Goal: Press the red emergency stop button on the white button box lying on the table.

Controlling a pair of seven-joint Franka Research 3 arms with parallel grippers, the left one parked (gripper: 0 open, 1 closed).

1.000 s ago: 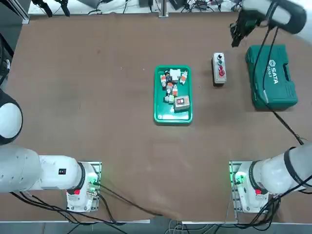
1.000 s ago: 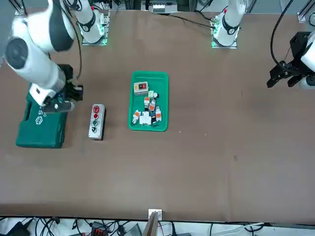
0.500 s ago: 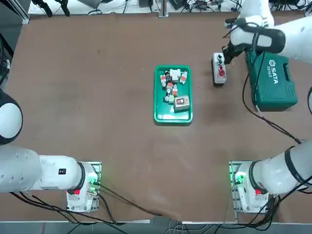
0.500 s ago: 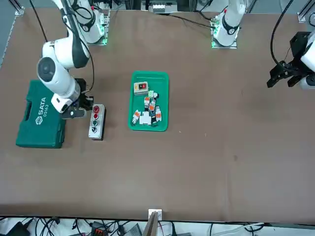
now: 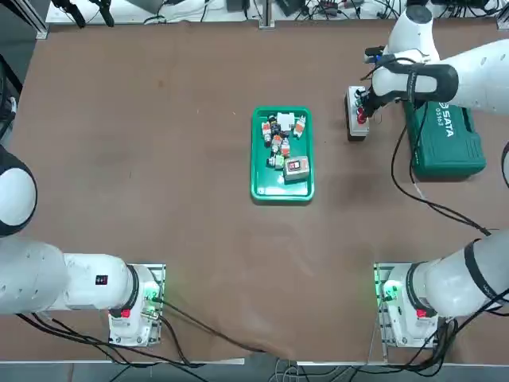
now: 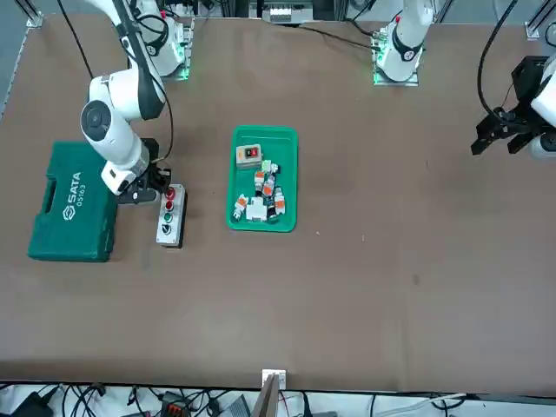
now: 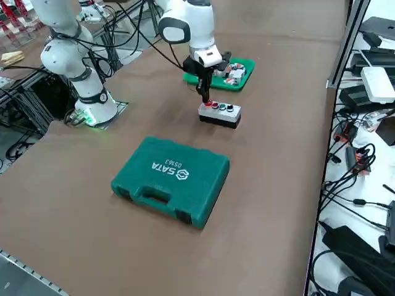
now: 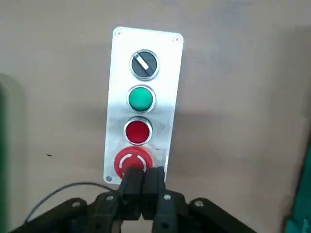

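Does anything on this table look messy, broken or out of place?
Nothing stands out. The white button box lies flat and intact, the green case is closed, small parts stay inside the green tray, and the right tool, shut, hangs over the red emergency stop button.

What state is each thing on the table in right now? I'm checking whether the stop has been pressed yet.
right gripper: shut, fingertips over the red emergency stop button; contact cannot be told.
white button box: lying flat on the table.
black selector: pointer turned off-centre.
green case: closed, lying flat.
green tray: holding small parts.
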